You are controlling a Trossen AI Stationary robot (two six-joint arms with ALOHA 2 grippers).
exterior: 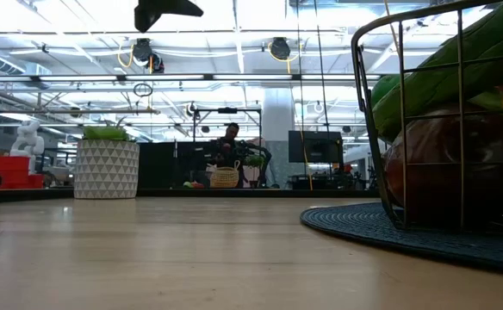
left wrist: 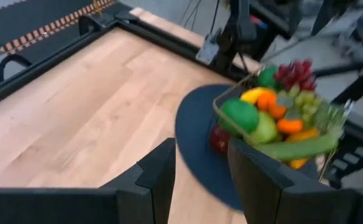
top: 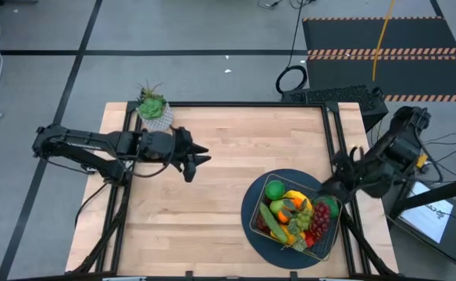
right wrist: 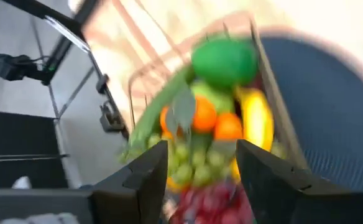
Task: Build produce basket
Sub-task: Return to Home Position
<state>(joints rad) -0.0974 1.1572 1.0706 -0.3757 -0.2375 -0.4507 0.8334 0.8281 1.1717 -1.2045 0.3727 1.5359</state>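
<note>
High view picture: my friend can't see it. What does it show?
A wire basket piled with toy fruit sits on a round blue mat at the wooden table's right side. The left tool hangs open over the table; the right tool, open, is by the table's right edge.

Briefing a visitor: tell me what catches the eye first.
The rectangular wire basket, heaped with toy fruits and vegetables, sits on a round dark blue mat at the wooden table's right. The right gripper hangs open by it; the left gripper hangs open over the table's left.
</note>
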